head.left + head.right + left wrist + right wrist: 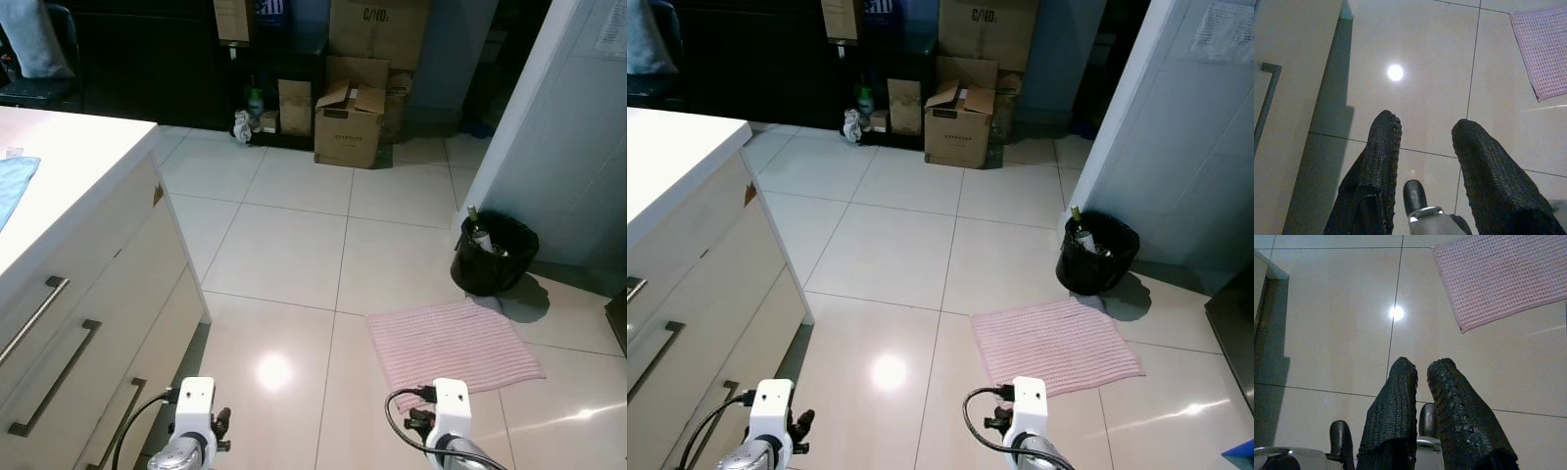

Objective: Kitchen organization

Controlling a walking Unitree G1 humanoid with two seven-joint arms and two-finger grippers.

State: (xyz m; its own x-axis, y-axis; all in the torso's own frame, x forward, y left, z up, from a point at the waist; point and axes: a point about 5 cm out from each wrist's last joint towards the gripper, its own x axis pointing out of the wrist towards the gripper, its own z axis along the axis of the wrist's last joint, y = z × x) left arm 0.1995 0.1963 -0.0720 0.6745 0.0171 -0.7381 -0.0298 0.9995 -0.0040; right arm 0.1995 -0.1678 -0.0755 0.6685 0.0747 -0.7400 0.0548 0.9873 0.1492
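Both arms hang low over the tiled floor, the left arm (194, 416) beside the counter and the right arm (448, 411) near a pink mat (451, 343). In the left wrist view my left gripper (1425, 122) is open, with bare tile between its black fingers. My right gripper (1422, 363) is shut, its fingers almost touching and holding nothing. A white kitchen counter (69, 166) with handled drawers (59, 377) stands on the left, and a blue cloth (12, 186) lies on its top.
A black bin (495, 255) holding bottles stands by the white wall on the right. Cardboard boxes (350, 122) and a green bottle (255, 103) sit against the dark far wall. Open tiled floor (294, 255) lies ahead.
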